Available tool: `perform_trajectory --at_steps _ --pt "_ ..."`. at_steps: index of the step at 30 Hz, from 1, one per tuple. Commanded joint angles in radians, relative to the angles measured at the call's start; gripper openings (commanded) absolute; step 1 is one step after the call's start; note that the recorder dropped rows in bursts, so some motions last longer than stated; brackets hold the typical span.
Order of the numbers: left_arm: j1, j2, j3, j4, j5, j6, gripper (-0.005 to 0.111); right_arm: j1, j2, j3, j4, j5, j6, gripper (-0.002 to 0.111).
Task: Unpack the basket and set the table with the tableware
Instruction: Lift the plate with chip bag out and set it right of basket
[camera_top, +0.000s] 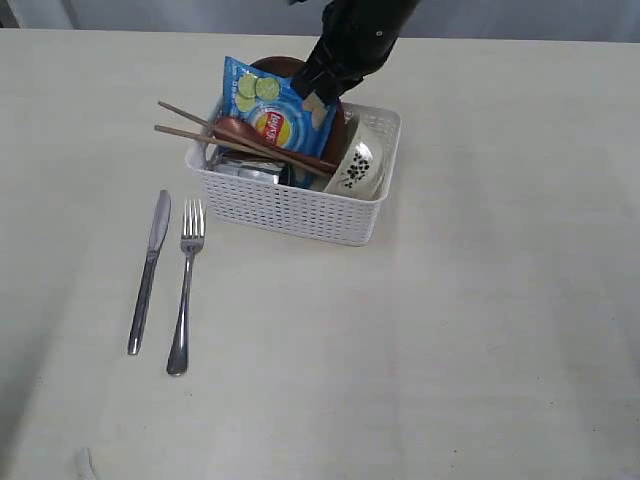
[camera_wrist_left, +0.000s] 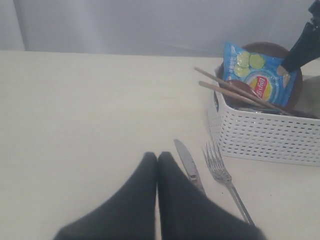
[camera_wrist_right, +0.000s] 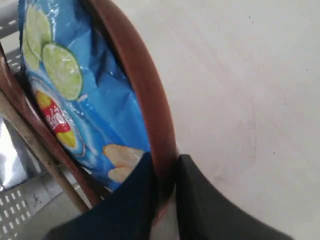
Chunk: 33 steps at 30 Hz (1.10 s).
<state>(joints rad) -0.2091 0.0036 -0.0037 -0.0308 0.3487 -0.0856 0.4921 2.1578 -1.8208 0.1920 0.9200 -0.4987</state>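
The white basket (camera_top: 290, 210) stands at the table's middle back. It holds a dark-brown plate (camera_top: 280, 66) on edge, brown chopsticks (camera_top: 200, 133), a wooden spoon (camera_top: 235, 130), a cream bowl (camera_top: 362, 160) and a steel cup (camera_top: 250, 170). My right gripper (camera_wrist_right: 164, 157) reaches down from the back, its fingers pressed on either side of the plate's rim (camera_wrist_right: 145, 85). A steel knife (camera_top: 150, 270) and fork (camera_top: 185, 290) lie side by side on the table (camera_top: 480, 330), left of the basket. My left gripper (camera_wrist_left: 157, 155) is shut with nothing in it, well above the table, away from the knife (camera_wrist_left: 187, 160).
A blue chip bag (camera_top: 270, 115) leans against the plate inside the basket, right beside my right gripper's fingers. The chopsticks stick out past the basket's left rim. Bare tabletop spreads in front of and right of the basket.
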Motion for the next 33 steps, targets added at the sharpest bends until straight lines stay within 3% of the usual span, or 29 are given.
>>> perform_trajectory --at_steps 1,12,24,29,33 --pt "-0.005 -0.004 0.004 0.001 -0.002 0.003 0.0 -0.001 -0.046 -0.003 0.002 0.004 -0.004 0.0" --pt "-0.005 -0.004 0.004 0.001 -0.002 0.003 0.0 -0.001 -0.143 -0.003 -0.03 0.004 -0.004 0.0" --pt "-0.005 -0.004 0.004 0.001 -0.002 0.003 0.0 -0.01 -0.221 -0.003 -0.175 -0.002 0.139 0.0" --pt "-0.005 -0.004 0.004 0.001 -0.002 0.003 0.0 -0.116 -0.275 -0.003 -0.117 0.012 0.174 0.0" --pt "-0.005 -0.004 0.004 0.001 -0.002 0.003 0.0 -0.298 -0.306 -0.003 0.1 0.047 0.13 0.0"
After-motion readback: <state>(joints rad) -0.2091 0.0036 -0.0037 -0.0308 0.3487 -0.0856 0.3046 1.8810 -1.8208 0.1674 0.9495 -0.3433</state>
